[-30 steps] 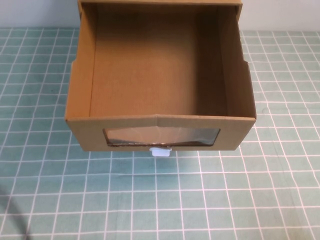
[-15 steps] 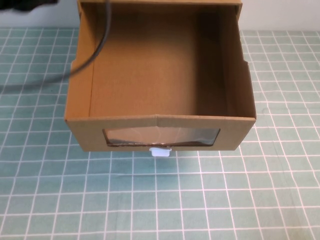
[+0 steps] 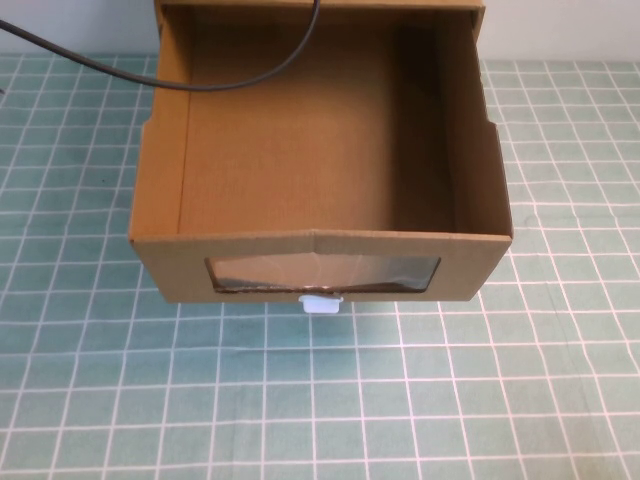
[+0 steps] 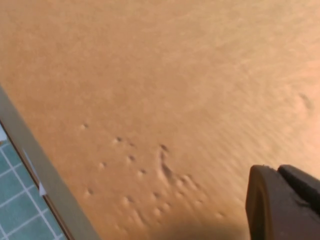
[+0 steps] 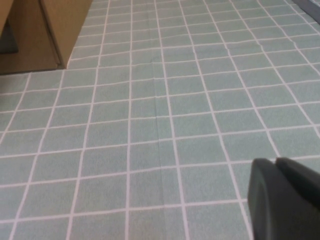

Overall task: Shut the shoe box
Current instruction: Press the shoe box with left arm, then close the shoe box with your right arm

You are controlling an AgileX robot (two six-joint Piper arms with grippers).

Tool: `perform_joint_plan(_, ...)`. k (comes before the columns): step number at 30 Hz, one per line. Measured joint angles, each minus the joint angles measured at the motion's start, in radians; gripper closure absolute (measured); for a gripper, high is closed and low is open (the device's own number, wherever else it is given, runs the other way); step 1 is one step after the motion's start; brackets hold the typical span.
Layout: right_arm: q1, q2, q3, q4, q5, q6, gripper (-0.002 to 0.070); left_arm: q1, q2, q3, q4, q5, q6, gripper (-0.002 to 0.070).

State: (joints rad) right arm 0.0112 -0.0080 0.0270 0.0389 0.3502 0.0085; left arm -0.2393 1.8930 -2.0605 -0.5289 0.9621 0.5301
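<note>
- High view: I see the shoe box (image 3: 320, 160) mid-mat, drawer pulled open; white pull tab (image 3: 321, 303) below the window (image 3: 323, 273).
- Left gripper (image 4: 282, 202) hangs over cardboard; right gripper (image 5: 285, 200) over the green mat (image 5: 150, 125); I cannot tell either's jaw state.

Green grid mat with one open cardboard box on it

The table (image 3: 560, 380) is covered by a pale green mat ruled with thin white lines into squares, reaching to a plain white wall at the far edge. Directly on it sits the shoe box (image 3: 160, 190), a brown corrugated-cardboard drawer box, pulled open with its bare inside facing up; its near face has a clear plastic window (image 3: 322, 273) and, just below, a small white oval pull tab (image 3: 321, 304) hanging over the mat. In the right wrist view a corner of the box meets the mat.
</note>
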Motion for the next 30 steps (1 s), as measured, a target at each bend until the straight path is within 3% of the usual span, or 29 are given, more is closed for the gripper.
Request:
perform_joint_plan(13, 0.002, 0.000, 0.000, 0.020, -0.020, 0.000, 0.0688, -0.004, 0.036, -0.014, 0.024, -0.031, 0.034, 0.0680)
perform_joint_plan(23, 0.002, 0.000, 0.000, 0.511, -0.263, 0.000, 0.0688, -0.004, 0.036, -0.015, 0.032, -0.039, 0.034, 0.0680)
perform_joint_plan(26, 0.002, 0.000, 0.000, 0.589, -0.328, 0.000, 0.0688, -0.004, 0.036, -0.015, 0.032, -0.039, 0.034, 0.0680)
perform_joint_plan(30, 0.002, 0.000, -0.024, 0.642, -0.231, 0.000, 0.0688, -0.004, 0.036, -0.015, 0.032, -0.039, 0.034, 0.0680)
